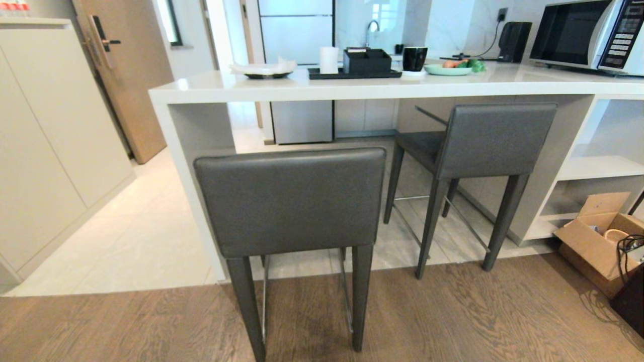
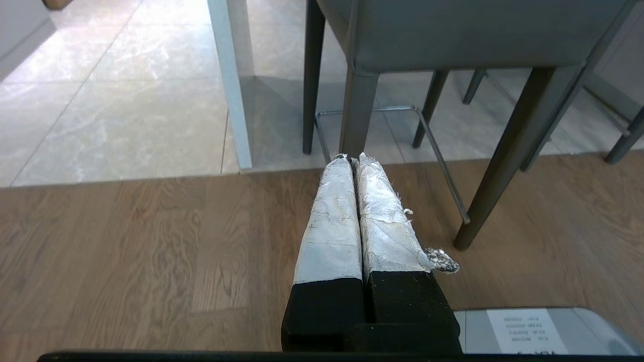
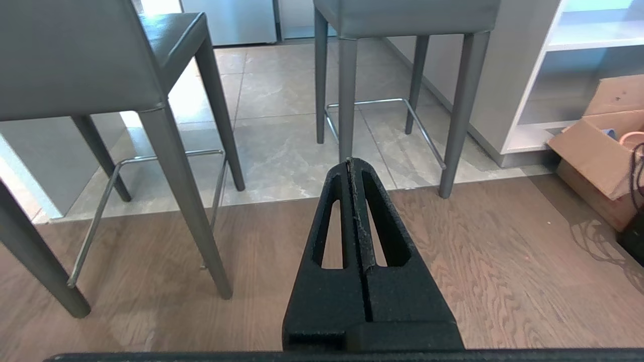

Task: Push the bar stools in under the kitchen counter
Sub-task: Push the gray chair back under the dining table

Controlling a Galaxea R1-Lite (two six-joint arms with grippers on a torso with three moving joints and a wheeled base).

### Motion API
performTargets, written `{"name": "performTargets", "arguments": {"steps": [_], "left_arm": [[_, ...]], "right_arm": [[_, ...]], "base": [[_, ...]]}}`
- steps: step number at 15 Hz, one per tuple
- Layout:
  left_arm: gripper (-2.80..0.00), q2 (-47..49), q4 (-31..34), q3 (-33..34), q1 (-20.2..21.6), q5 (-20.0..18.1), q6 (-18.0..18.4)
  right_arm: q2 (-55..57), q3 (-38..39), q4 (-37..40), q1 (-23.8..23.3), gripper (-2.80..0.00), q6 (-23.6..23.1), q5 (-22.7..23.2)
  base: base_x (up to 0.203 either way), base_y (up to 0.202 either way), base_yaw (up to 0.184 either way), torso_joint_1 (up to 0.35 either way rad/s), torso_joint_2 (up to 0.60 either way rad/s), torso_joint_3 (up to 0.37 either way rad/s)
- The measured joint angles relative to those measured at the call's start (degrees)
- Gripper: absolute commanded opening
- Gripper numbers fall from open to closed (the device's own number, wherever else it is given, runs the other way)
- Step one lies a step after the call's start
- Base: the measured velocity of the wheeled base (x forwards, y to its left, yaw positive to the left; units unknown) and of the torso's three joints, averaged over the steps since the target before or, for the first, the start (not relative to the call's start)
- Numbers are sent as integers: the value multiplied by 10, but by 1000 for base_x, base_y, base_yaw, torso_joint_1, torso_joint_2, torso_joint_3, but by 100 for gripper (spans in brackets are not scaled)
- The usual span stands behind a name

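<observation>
Two closed, empty end effectors, left [image 2: 350,158] and right [image 3: 350,162], show only in wrist views, facing bar stools [image 1: 291,201].

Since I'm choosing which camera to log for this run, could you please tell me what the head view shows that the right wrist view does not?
Only the head view shows the kitchen counter top with its black tray, green plate and microwave, plus the wooden door.

Only the right wrist view shows the right pincer, shut and holding nothing, low over the wood floor.

Both show the near bar stool, the far bar stool partly under the counter, and the cardboard box.
</observation>
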Motion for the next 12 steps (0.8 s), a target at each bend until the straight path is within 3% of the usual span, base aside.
{"name": "performTargets", "arguments": {"steps": [6,8,10,12], "left_arm": [[-280,0,0,1,0,8,22],[-280,0,0,2,0,14,50],[-280,0,-13,16,0,45,75],[-280,0,-15,21,0,49,65]], "right_arm": [[0,0,28,0,-280,-34,13],[0,0,30,0,-280,-58,23],[0,0,30,0,-280,-54,21],[0,0,30,1,-280,-47,18]], "base": [[0,0,0,0,0,0],[0,0,0,0,0,0],[0,0,0,0,0,0],[0,0,0,0,0,0]]}}
